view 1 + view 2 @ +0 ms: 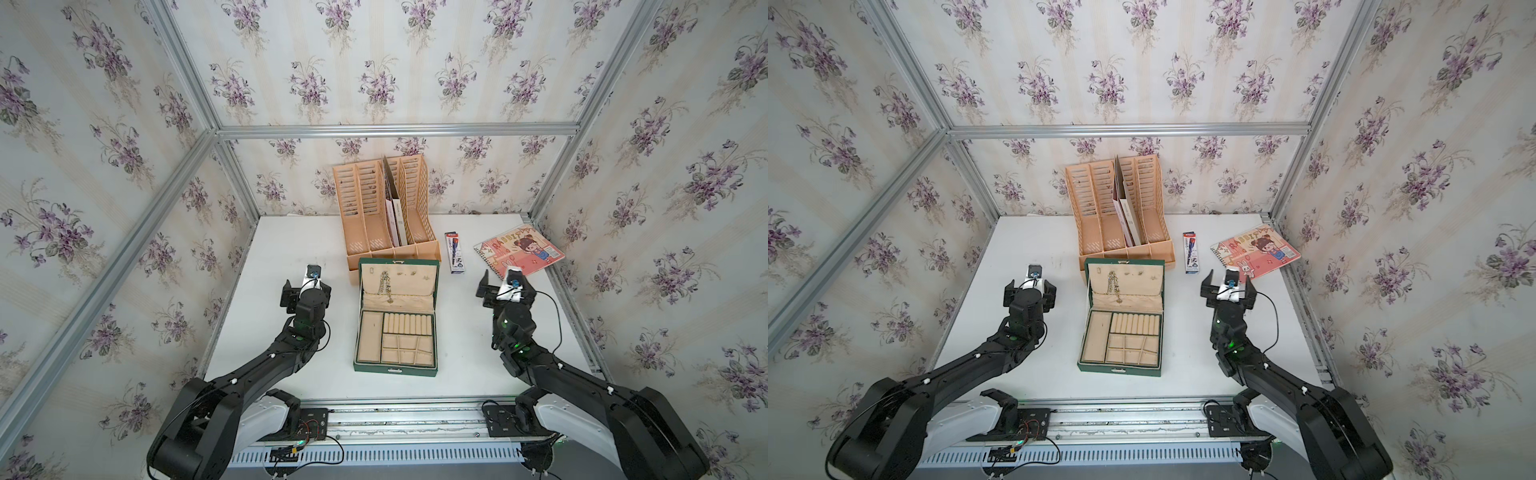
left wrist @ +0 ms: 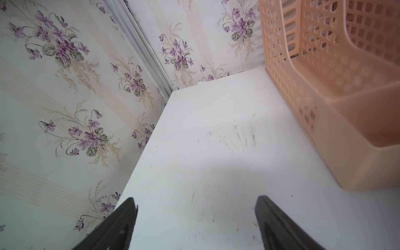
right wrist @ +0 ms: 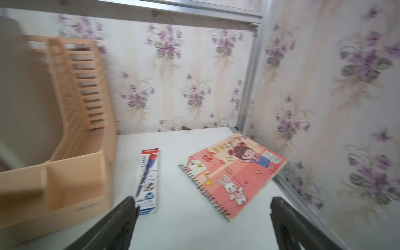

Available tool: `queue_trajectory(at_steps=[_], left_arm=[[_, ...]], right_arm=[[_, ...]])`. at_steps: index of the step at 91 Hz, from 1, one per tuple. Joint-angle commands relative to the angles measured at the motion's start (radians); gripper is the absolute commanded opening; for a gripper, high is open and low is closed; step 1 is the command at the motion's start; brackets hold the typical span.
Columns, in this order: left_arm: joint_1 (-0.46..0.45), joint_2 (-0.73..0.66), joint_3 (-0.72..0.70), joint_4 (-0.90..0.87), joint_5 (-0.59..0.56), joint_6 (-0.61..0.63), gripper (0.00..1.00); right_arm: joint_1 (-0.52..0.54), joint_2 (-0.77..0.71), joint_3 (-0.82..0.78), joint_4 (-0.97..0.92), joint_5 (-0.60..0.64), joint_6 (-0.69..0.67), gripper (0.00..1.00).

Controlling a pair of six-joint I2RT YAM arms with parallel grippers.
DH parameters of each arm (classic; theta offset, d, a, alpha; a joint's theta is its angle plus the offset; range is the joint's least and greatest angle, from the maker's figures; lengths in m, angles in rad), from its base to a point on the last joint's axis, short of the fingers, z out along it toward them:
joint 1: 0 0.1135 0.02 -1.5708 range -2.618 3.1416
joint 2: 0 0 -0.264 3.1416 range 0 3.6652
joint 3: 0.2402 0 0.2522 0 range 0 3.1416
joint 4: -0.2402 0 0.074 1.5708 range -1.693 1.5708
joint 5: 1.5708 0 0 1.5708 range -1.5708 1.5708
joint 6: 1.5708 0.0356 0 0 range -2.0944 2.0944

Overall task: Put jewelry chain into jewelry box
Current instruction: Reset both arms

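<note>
Both grippers hold nothing: the left gripper (image 1: pixel 306 290) hangs wide open toward the table's (image 1: pixel 270 249) left edge. Mid-table the box (image 1: pixel 395 370) stands open with the chain (image 1: pixel 385 282) draped down its lid lining, so the task looks done. The right gripper (image 1: pixel 507 286) gapes wide toward the right edge.

The left tool (image 2: pixel 195 201) hangs spread wide over the white table (image 2: pixel 216 155), near a peach slotted file holder (image 2: pixel 329 91).

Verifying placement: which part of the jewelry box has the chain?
The open lid: the jewelry chain hangs on its lining. The base's tray, ring rolls and small compartments look empty.
</note>
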Motion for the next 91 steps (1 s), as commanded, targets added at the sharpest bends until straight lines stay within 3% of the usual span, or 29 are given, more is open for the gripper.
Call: queue_trajectory(at_steps=[1, 5, 12, 19, 38, 45, 55, 58, 65, 73, 84, 91], left_arm=[[0.063, 0.058, -0.016, 0.066, 0.097, 0.037, 0.89], [0.102, 0.072, -0.039, 0.125, 0.103, 0.005, 0.9], [0.161, 0.068, -0.063, 0.182, 0.216, 0.015, 0.91], [0.233, 0.058, -0.072, 0.205, 0.371, 0.001, 0.91], [0.358, 0.152, -0.022, 0.258, 0.558, -0.171, 0.91], [0.358, 0.232, -0.041, 0.376, 0.609, -0.165, 0.92], [0.357, 0.409, -0.081, 0.647, 0.601, -0.142, 0.92], [0.358, 0.388, -0.049, 0.571, 0.577, -0.166, 0.93], [0.358, 0.337, 0.052, 0.269, 0.494, -0.206, 0.93], [0.354, 0.397, -0.013, 0.488, 0.478, -0.188, 0.97], [0.354, 0.362, 0.016, 0.381, 0.47, -0.213, 0.97], [0.351, 0.387, -0.007, 0.462, 0.481, -0.187, 0.97]], right_arm=[[-0.152, 0.0, -0.067, 0.029, -0.176, 0.052, 0.99], [-0.214, 0.017, -0.12, 0.106, -0.248, 0.104, 0.99], [-0.257, 0.099, -0.147, 0.227, -0.382, 0.118, 1.0], [-0.258, 0.194, -0.131, 0.345, -0.4, 0.09, 1.0], [-0.256, 0.585, -0.197, 0.942, -0.506, 0.015, 1.0], [-0.245, 0.506, -0.136, 0.698, -0.484, 0.023, 1.0], [-0.244, 0.52, -0.07, 0.606, -0.392, 0.054, 1.0], [-0.252, 0.515, -0.05, 0.563, -0.35, 0.087, 1.0], [-0.297, 0.517, 0.001, 0.451, -0.385, 0.13, 1.0], [-0.301, 0.528, -0.011, 0.505, -0.391, 0.123, 1.0], [-0.3, 0.524, -0.009, 0.502, -0.404, 0.115, 1.0], [-0.301, 0.515, -0.001, 0.467, -0.418, 0.115, 1.0]])
